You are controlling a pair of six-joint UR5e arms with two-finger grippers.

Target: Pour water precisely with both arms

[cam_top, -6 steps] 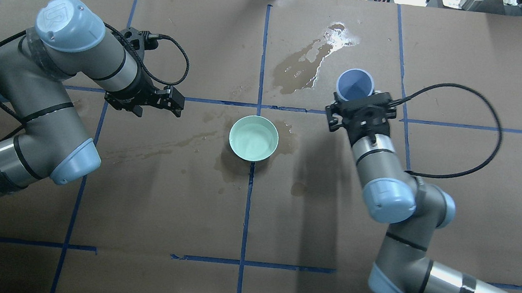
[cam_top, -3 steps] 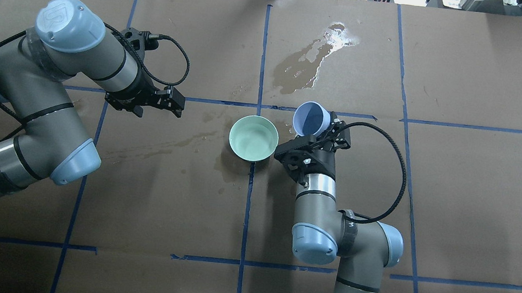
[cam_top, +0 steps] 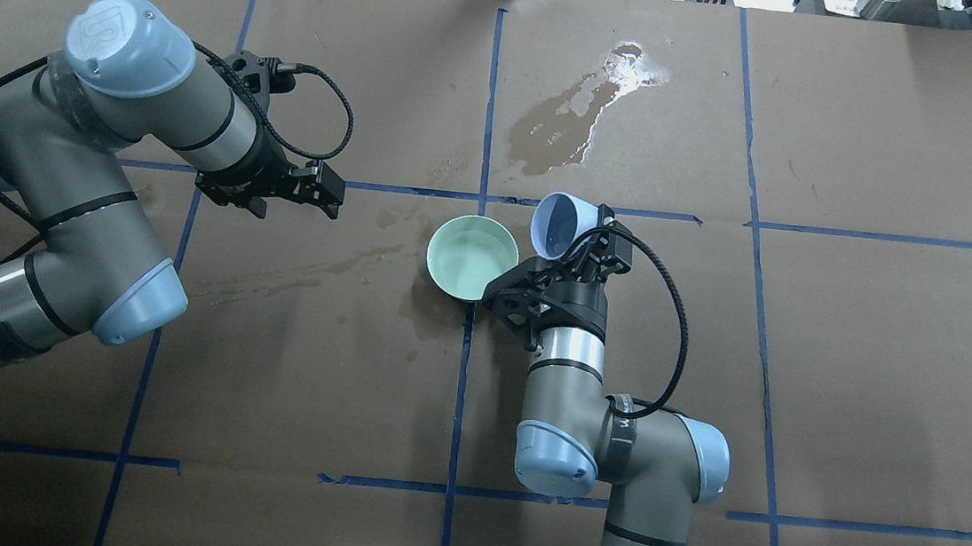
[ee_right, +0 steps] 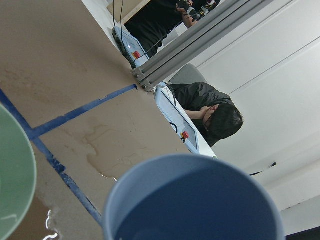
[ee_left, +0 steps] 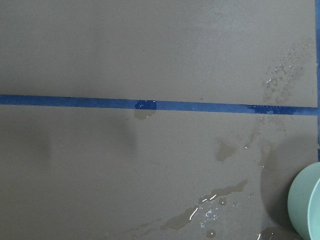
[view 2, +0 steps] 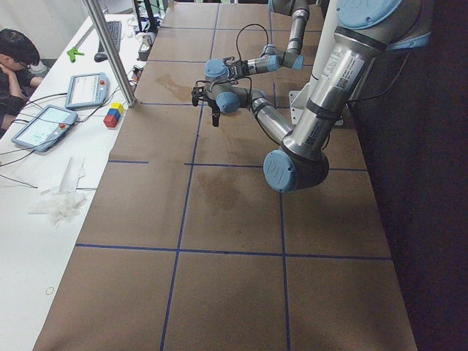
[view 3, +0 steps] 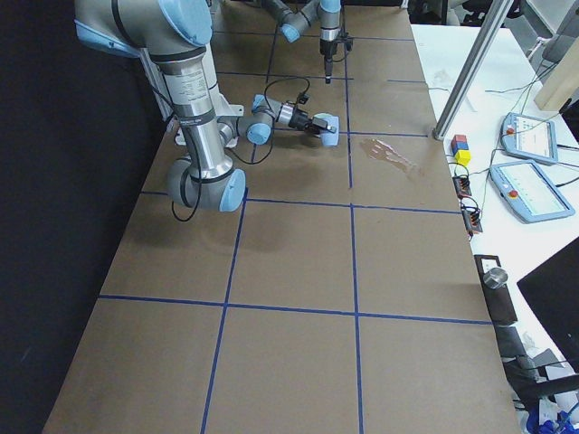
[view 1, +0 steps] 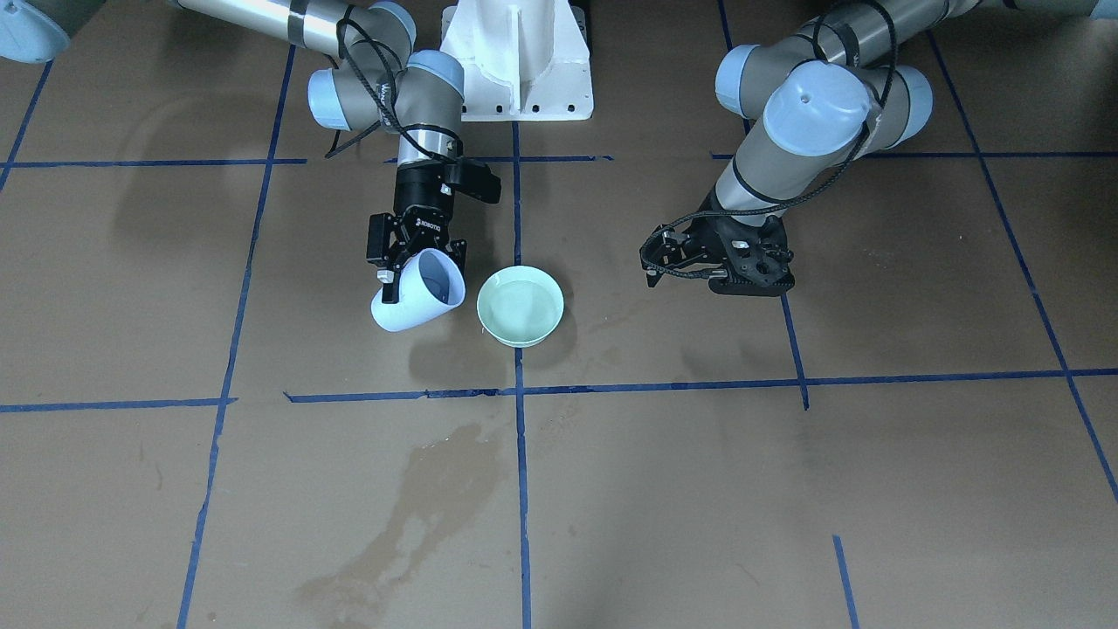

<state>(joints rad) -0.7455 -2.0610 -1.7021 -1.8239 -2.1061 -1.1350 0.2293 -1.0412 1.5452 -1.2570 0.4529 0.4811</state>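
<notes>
My right gripper (cam_top: 573,244) is shut on a pale blue cup (cam_top: 555,224) and holds it tilted, its mouth turned toward a mint-green bowl (cam_top: 430,254) at the table's middle. In the front view the cup (view 1: 410,301) hangs just beside the bowl's rim (view 1: 480,310), under the right gripper (view 1: 417,262). The bowl seems to hold clear water (view 1: 521,306). In the right wrist view the cup (ee_right: 200,200) fills the foreground and the bowl's edge (ee_right: 12,175) is at the left; I cannot tell whether water is in the cup. My left gripper (cam_top: 331,193) is open and empty, left of the bowl.
A long wet patch (cam_top: 567,125) lies on the brown paper beyond the bowl. Smaller damp stains (cam_top: 420,311) surround the bowl and run toward the left gripper. The white pedestal (view 1: 515,61) stands at the robot's side. Operators, tablets and coloured blocks (view 2: 113,115) are past the far edge.
My right arm has swung in from the far right with the cup and tilted it over beside the bowl. The left arm has not moved.
</notes>
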